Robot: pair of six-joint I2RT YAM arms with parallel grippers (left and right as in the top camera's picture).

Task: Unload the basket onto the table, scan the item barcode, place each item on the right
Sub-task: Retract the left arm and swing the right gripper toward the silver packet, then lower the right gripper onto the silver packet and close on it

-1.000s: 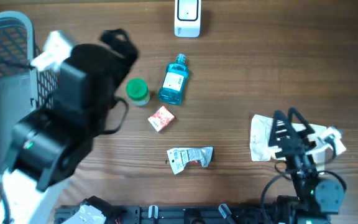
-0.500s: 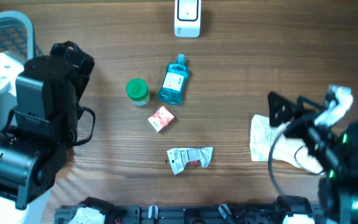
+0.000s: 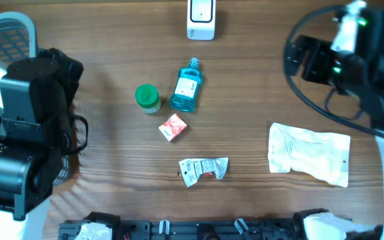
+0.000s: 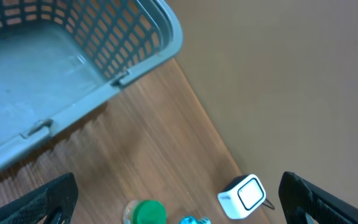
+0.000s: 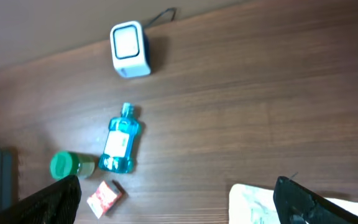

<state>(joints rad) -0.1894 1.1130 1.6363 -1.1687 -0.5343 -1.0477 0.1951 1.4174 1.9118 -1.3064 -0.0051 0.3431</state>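
Fingers (image 4: 55, 199) of the left gripper (image 4: 178, 202) and right gripper (image 5: 182, 199) stand wide apart, empty. The blue plastic mouthwash bottle (image 3: 186, 85) lies just below the white boxy scanner (image 3: 201, 19). Best to grip its body clear of the label, barcode facing the scanner.

Mock shop checkout, wooden table (image 3: 259, 87), barcode scanner (image 3: 201, 20), grey basket (image 4: 148, 59), mouthwash bottle (image 3: 185, 85)

Left tool (image 4: 179, 202) and right tool (image 5: 178, 200) both hang with jaws spread wide, empty, well apart.
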